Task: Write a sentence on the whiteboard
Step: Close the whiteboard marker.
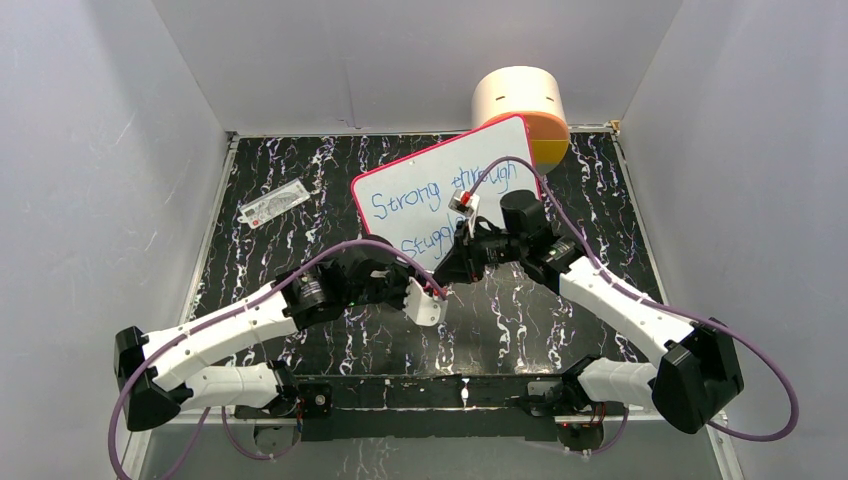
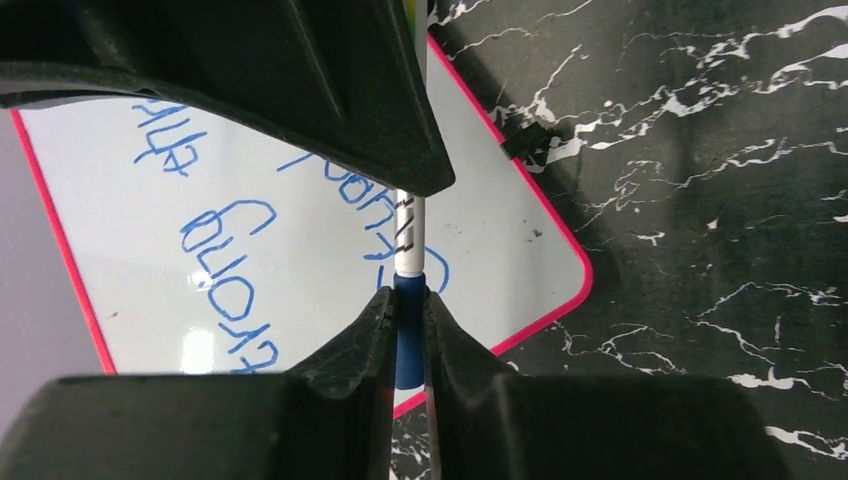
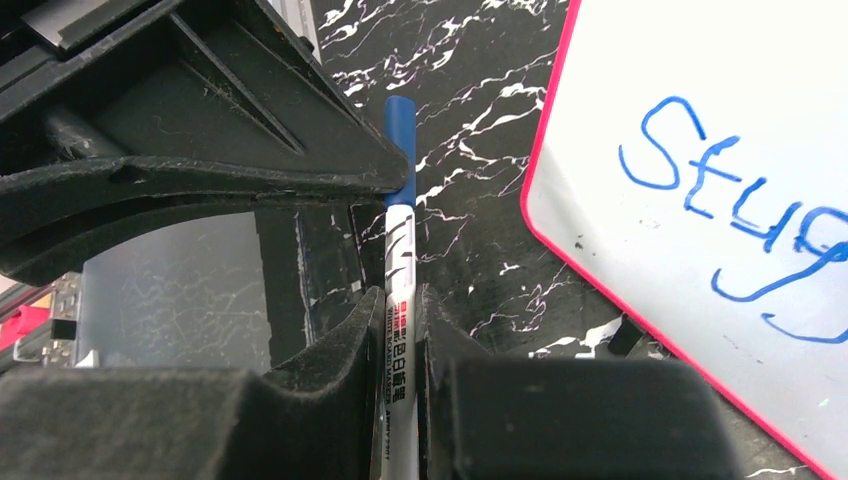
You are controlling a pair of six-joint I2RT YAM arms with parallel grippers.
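My right end effector (image 3: 398,300) is clamped on the marker (image 3: 398,240), and my left end effector (image 2: 408,305) pinches its blue cap (image 3: 400,115). The whiteboard (image 1: 430,172) lies at 1 o'clock on the counter (image 1: 620,210). The sentence (image 1: 440,195) reads "Strong through", with line 2 half hidden. I judge this a cap step, and next comes a straight, in-line push or pull.

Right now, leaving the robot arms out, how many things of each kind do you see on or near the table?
Whiteboard: 1
Whiteboard marker: 1
Small packet: 1
Cream round container: 1
Total: 4
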